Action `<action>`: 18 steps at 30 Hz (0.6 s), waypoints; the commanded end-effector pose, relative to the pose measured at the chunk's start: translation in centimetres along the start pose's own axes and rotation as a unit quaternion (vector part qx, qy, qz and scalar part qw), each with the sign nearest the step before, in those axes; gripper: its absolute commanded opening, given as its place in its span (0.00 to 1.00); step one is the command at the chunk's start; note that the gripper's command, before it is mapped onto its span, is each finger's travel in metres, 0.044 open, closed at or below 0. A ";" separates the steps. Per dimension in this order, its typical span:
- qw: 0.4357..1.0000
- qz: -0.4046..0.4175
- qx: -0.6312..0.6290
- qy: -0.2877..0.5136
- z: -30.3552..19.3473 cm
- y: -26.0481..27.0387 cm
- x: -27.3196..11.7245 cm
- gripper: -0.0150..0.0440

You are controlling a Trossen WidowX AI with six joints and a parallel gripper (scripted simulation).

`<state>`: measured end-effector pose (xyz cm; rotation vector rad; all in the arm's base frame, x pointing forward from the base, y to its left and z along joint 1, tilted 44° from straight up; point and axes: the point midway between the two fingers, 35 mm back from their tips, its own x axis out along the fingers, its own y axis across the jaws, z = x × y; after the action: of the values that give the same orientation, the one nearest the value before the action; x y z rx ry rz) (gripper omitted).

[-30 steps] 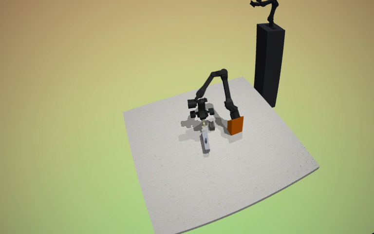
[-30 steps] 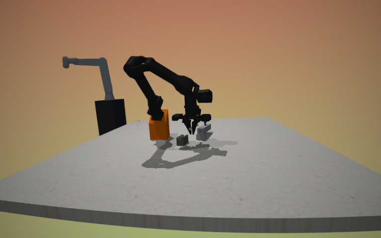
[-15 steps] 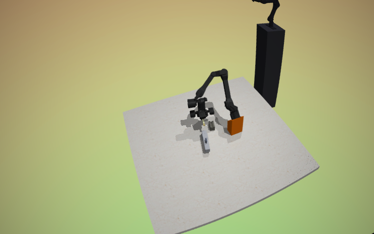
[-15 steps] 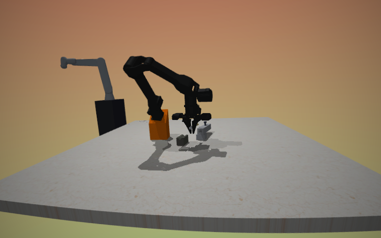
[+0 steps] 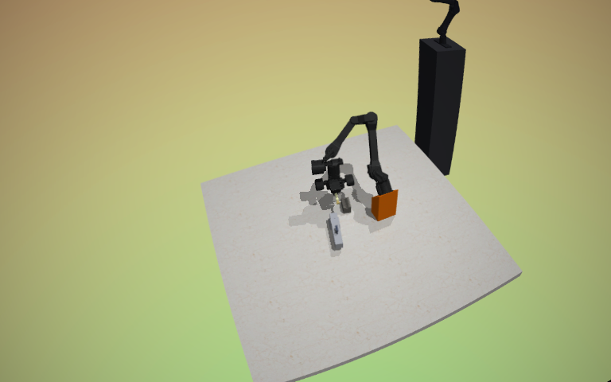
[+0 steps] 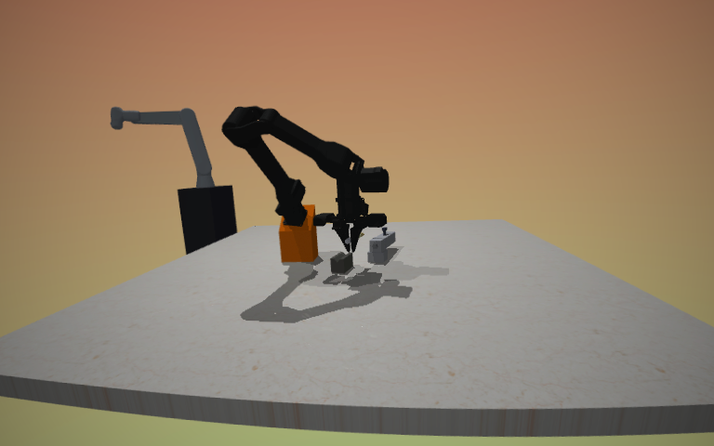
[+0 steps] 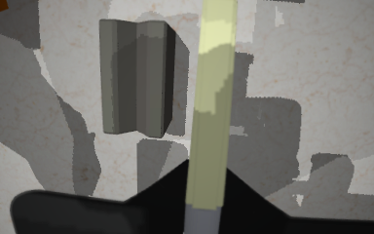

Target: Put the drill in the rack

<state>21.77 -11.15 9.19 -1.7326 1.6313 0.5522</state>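
Note:
My gripper [image 5: 336,195] [image 6: 350,250] [image 7: 203,169] points down and is shut on the drill [image 5: 336,199] [image 7: 216,49], a pale yellow rod with a grey end. The drill lies level above the table, with its far end outside the wrist view. The rack [image 5: 345,205] [image 6: 341,264] [image 7: 151,78], a dark grey block with a groove along its top, stands close beside the drill, roughly parallel to it. The pale grey holder block [image 5: 333,220] [image 6: 377,256] stands apart from the drill and carries the small dark key [image 5: 336,229] [image 6: 384,229] on top.
The arm's orange base block [image 5: 384,205] [image 6: 297,245] stands beyond the rack from the drill. A second arm [image 5: 449,18] [image 6: 196,144] stands on a tall dark pillar [image 5: 437,103] [image 6: 206,216] beside the pale table [image 5: 360,292] [image 6: 326,352]. My arm's shadows fall around the rack.

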 end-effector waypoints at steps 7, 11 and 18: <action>1.000 0.000 -0.002 -0.001 -0.4 1.7 0.2 0.25; 1.000 0.000 -0.002 -0.001 -0.7 2.4 0.3 0.25; 1.000 0.000 -0.002 -0.001 -0.9 3.6 0.5 0.25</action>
<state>18.73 -12.04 8.99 -1.7350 1.6357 0.5496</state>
